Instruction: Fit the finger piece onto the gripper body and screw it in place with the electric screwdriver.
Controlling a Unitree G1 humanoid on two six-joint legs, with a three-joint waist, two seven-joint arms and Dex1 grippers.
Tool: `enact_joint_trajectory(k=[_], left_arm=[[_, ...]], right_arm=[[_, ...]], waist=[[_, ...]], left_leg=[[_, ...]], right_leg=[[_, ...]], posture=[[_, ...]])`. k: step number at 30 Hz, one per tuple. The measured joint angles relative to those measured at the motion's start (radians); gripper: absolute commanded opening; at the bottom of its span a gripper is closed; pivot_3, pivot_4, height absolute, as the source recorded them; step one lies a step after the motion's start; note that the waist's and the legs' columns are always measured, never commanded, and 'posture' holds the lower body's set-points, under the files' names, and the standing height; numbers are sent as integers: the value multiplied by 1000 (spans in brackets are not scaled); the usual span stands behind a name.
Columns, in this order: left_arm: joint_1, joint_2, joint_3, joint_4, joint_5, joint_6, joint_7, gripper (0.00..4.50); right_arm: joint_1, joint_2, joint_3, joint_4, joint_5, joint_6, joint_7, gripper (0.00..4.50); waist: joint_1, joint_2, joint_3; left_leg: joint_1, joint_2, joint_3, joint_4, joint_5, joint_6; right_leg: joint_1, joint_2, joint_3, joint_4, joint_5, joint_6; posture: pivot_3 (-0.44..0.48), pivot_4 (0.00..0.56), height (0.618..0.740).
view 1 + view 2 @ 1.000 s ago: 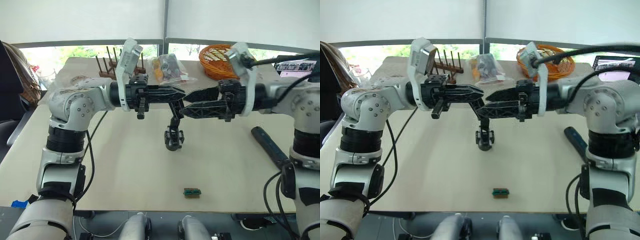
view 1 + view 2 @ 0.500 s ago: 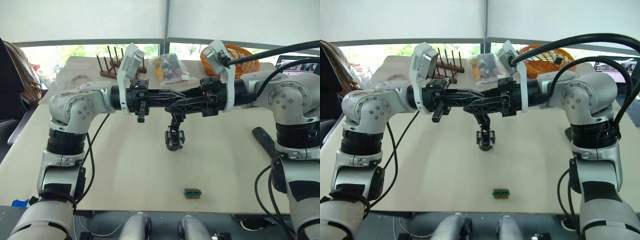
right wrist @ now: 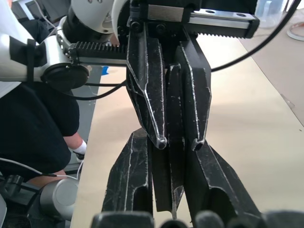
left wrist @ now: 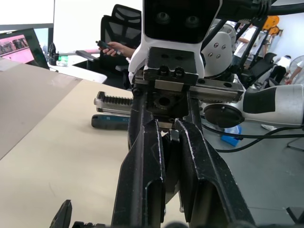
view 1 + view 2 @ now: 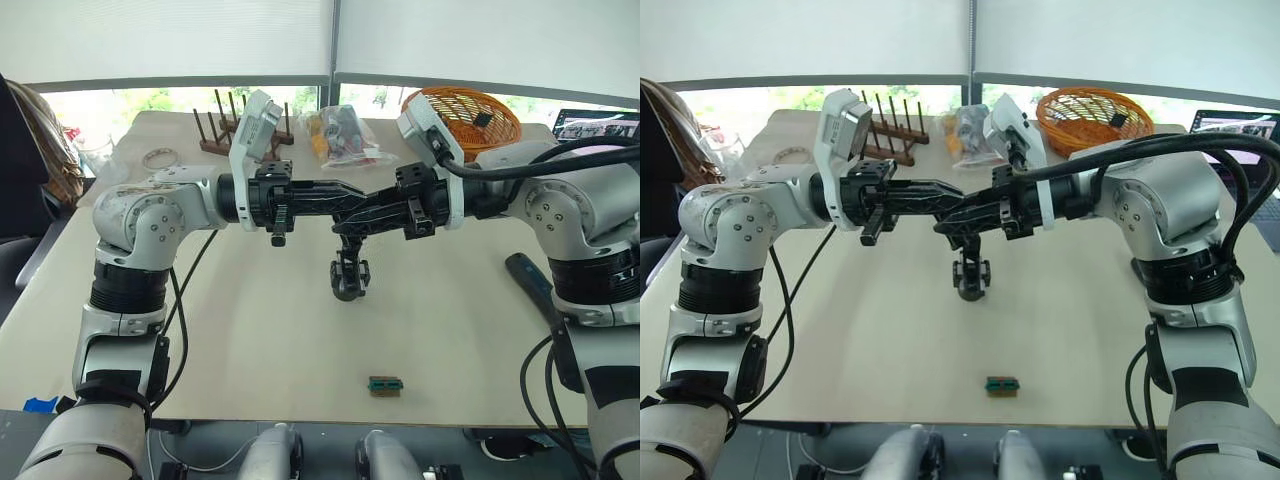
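Two grippers meet tip to tip above the middle of the beige table [image 5: 250, 330]. Left gripper [image 5: 345, 196] and right gripper [image 5: 362, 207] both close on one slim black part between them, apparently the finger piece [image 3: 172, 142], seen edge-on in the wrist views as a thin flat blade between each pair of fingers. Only the left looks clenched on it, the right still closing, a handover in progress by my reading.

Gripper body [image 5: 348, 272] hangs just below the meeting point, squat, black, linkages over a round base that seems to rest on the table; what holds its upper end I cannot tell.

Handling, as judgement: the finger piece is rigid moulded plastic, light, smooth-faced, likely to twist or slip if pinched near the taper. Better held across the flat faces at the wide end, leaving the mounting end free.

Electric screwdriver [image 5: 530, 285] lies on the table at the right edge, well apart, a matte black cylinder, untouched. Small green-and-black block [image 5: 382, 385] sits near the front edge. Orange wicker basket [image 5: 468, 112] and wooden rack [image 5: 225, 135] stand at the far side.
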Motion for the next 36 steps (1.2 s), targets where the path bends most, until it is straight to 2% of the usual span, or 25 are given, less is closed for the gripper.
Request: enact_joint_trajectory(k=[10,13,20,22,25,27,28,30,33,36], left_arm=[[-2,2,2,0,13,-8,-15,0],[-2,2,-2,1,19,-16,-30,0],[-3,4,-15,2,44,-37,-61,0],[-3,6,-27,2,55,-36,-66,1022],[-3,30,-38,18,90,-65,-97,2244],[-1,65,-58,23,144,-144,-157,3158],[2,83,-71,32,175,-194,-187,3754],[32,126,-98,82,258,-325,-256,4499],[115,180,-137,185,386,-511,-328,4500],[168,160,-164,294,496,-666,-329,4500]], right_arm=[[-5,7,-8,6,5,18,-6,1099],[-5,0,-8,4,5,15,14,399],[6,0,-8,-2,4,9,19,398],[22,0,-8,-8,4,1,16,398],[46,0,-23,-10,-12,-42,1,398],[80,2,-43,-17,-33,-93,-13,398],[98,2,-46,-20,-41,-118,-19,398],[149,3,-48,-37,-69,-188,-27,398],[230,4,-57,-47,-114,-275,-54,398],[278,5,-68,-49,-141,-336,-76,398]], waist=[[1,0,0],[1,0,0],[1,0,0],[2,0,0],[1,0,0],[1,0,0],[1,0,0],[1,0,0],[0,0,0],[5,0,0]], left_leg=[[0,0,0,0,0,0],[0,0,0,0,0,0],[0,0,0,0,0,0],[0,0,0,0,0,0],[0,0,0,0,0,0],[0,0,1,0,0,-1],[0,0,1,0,0,-1],[0,0,1,0,0,-1],[0,0,2,0,0,-1],[-1,0,2,1,0,1]], right_leg=[[0,0,0,0,0,0],[0,0,0,0,0,0],[0,0,0,0,0,0],[0,0,0,0,0,0],[0,0,0,0,0,0],[0,1,0,0,0,0],[0,1,0,0,0,0],[0,1,0,0,0,0],[-1,1,0,0,0,0],[-1,0,-1,0,0,0]], posture=[[0,150,740],[0,150,740],[0,150,740],[0,150,740],[0,150,740],[0,150,740],[0,150,740],[0,150,740],[0,150,740],[0,150,740]])
